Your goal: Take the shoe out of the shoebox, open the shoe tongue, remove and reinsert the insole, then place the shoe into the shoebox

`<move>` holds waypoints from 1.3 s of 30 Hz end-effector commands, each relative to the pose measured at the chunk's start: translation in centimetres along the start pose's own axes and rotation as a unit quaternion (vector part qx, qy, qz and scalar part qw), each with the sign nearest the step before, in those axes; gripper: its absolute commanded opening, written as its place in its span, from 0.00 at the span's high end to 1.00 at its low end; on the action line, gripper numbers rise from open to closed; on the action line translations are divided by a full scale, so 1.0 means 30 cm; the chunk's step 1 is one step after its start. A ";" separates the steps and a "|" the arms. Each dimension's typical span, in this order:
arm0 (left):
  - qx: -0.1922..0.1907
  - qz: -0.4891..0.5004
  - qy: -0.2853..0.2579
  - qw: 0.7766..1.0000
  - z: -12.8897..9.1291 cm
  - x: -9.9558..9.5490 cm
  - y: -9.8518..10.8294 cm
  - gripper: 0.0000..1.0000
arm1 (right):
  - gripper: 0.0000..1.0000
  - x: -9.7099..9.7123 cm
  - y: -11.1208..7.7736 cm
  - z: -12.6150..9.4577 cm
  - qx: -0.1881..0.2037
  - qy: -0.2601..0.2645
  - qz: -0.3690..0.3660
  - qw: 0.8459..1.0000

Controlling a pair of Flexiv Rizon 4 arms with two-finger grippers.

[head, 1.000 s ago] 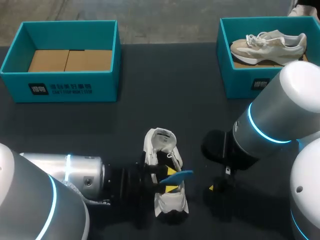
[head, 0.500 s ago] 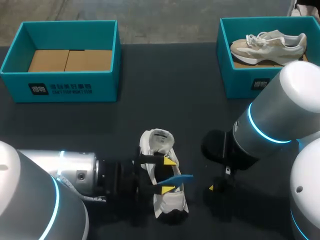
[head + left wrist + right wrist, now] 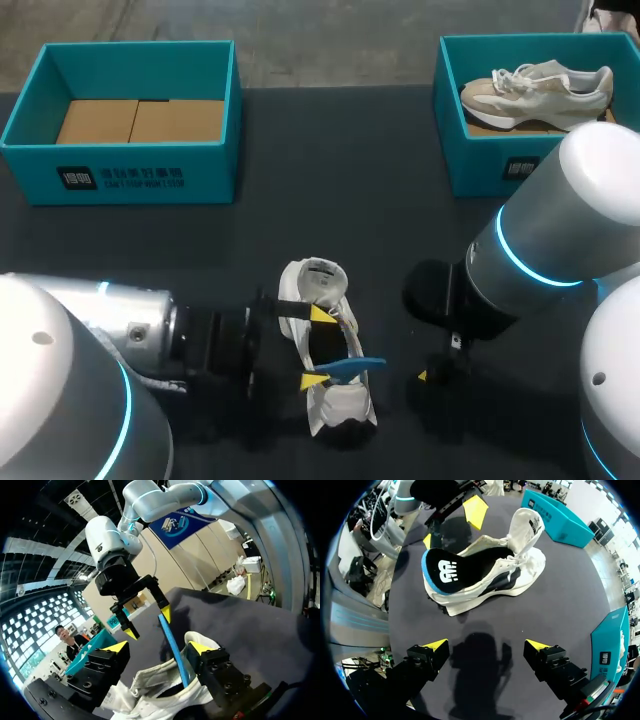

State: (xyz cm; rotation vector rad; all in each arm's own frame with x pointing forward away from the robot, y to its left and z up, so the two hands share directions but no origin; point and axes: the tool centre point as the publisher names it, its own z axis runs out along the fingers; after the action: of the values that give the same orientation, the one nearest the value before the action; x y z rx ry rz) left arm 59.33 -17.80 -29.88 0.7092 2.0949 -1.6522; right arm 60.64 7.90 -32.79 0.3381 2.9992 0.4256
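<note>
Head view | left claw point(image 3: 318, 347) spread over shoe point(image 3: 318, 280) | insole point(image 3: 355, 367) sticking out

Bright, even overhead light, soft diffuse shadows pooled on the dark table point(image 3: 570, 605)

Dark counter point(image 3: 330, 200). At its far right corner stands an open-topped teal box point(image 3: 480, 160). Inside it, a beige sneaker point(image 3: 540, 88) lies on its side on a brown cardboard liner point(image 3: 490, 127), with its sole towards the box's near wall.
</note>
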 end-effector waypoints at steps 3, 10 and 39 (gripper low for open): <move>-0.003 0.008 0.029 1.000 -0.127 -0.024 -0.028 0.30 | 0.00 0.004 -0.001 0.005 -0.001 -0.001 0.000 1.000; -0.013 0.030 0.059 0.998 -0.203 -0.063 -0.036 0.31 | 0.00 0.004 -0.001 0.005 -0.001 -0.001 0.000 1.000; -0.068 0.127 0.248 0.958 -0.245 -0.138 -0.088 1.00 | 0.00 -0.037 -0.234 -0.155 0.023 0.021 -0.045 0.998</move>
State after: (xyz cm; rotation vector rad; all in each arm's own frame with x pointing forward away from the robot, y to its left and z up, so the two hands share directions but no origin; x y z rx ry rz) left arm 60.80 -11.48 -24.41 1.3007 2.2144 -1.3023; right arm 60.49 2.37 -32.42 0.2083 3.0559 0.3309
